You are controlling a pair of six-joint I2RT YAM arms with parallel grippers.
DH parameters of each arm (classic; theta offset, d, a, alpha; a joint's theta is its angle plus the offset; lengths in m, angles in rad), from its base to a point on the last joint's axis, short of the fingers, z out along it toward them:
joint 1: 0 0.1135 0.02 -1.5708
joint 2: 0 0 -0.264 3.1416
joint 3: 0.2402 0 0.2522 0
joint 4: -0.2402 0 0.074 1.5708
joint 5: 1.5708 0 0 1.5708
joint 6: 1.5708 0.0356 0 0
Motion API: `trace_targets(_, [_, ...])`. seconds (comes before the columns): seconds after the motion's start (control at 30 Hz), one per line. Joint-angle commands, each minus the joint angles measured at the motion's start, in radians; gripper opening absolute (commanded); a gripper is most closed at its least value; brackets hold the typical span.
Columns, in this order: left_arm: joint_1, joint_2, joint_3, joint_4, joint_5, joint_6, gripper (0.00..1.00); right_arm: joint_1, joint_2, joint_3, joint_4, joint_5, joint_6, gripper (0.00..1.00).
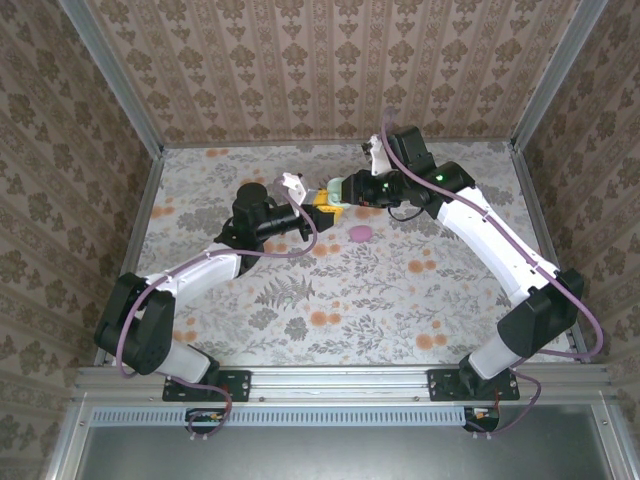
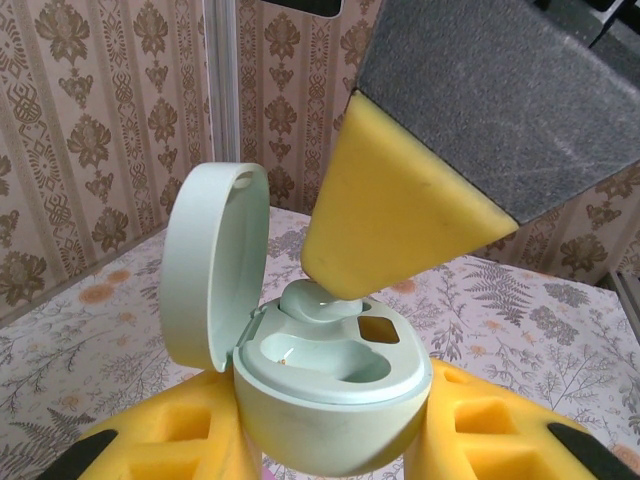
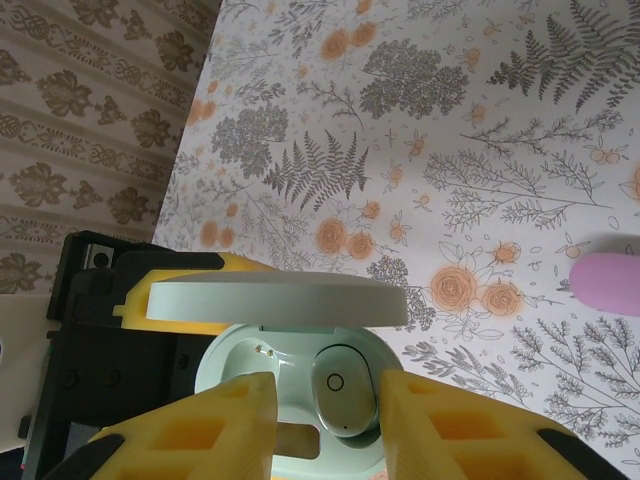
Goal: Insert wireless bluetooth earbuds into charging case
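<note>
Top view: left gripper [image 1: 325,203] clamps the open mint case [image 1: 335,186]; right gripper [image 1: 352,190] meets it; pink case [image 1: 361,233] lies at five o'clock. Left wrist: lid [image 2: 215,260] up at nine o'clock, one bud [image 2: 312,300] seated, the well [image 2: 345,362] beside it empty. Right wrist: right jaws slightly apart astride the bud, apparently not pinching. A second bud and closing remain.

A yellow pad [image 2: 400,210] is covering the top of the bud [image 2: 318,298], at 12 o'clock in the case [image 2: 330,400], whose base is running off the bottom edge. The lid [image 3: 275,300] is hiding part of the case. A pink case [image 3: 612,285] is being cropped at 3 o'clock.
</note>
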Motion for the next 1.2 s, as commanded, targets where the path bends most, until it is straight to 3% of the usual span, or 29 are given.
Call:
trace_targets(0.0, [-0.007,-0.02,0.019,0.048,-0.005,0.002,0.3,0.004,-0.058,0.002,0.021,0.034,-0.013,0.37])
trace_targets(0.27, [0.035,-0.074,-0.023,0.066,-0.064,-0.008,0.3,-0.048,-0.151,-0.072,0.041,0.111,0.037,0.38])
trace_targets(0.53, [0.166,-0.2,-0.07,0.062,-0.144,-0.05,0.3,-0.034,-0.076,-0.221,0.04,0.009,0.102,0.36])
trace_targets(0.8, [0.234,-0.378,-0.095,-0.062,-0.187,-0.007,0.31,0.149,0.171,-0.279,0.126,-0.058,0.167,0.36])
trace_targets(1.17, [0.252,-0.567,-0.103,-0.276,-0.278,0.066,0.31,0.368,0.461,-0.076,0.059,0.03,0.212,0.48])
